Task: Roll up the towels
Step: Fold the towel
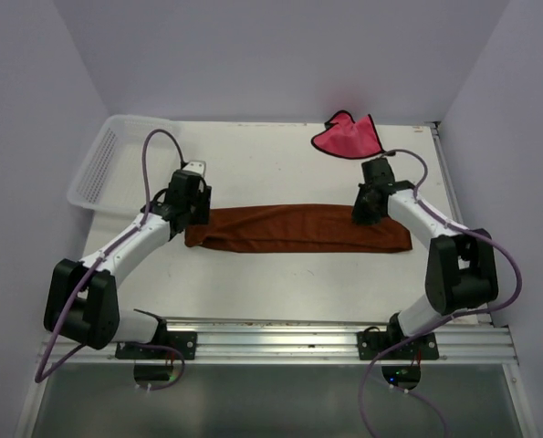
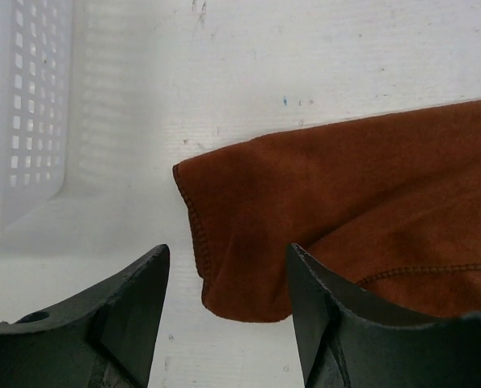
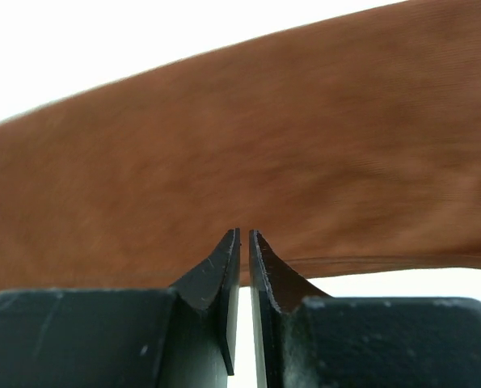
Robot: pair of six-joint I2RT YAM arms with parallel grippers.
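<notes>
Two robot arms, the left arm (image 1: 130, 242) and the right arm (image 1: 426, 219), each built of smooth white tube-like links joined by bulky black joint housings. Each stands on a black base plate (image 1: 157, 347) fixed to a silver metal rail (image 1: 280, 342) at the near edge. A lilac-purple cable (image 1: 148, 155) loops loosely along each arm. The left gripper (image 2: 227, 249) and right gripper (image 3: 244, 232) have matte black, wedge-shaped fingers (image 2: 135, 299) tapering to thin tips, lightly scuffed; one left finger has a small round hole.
</notes>
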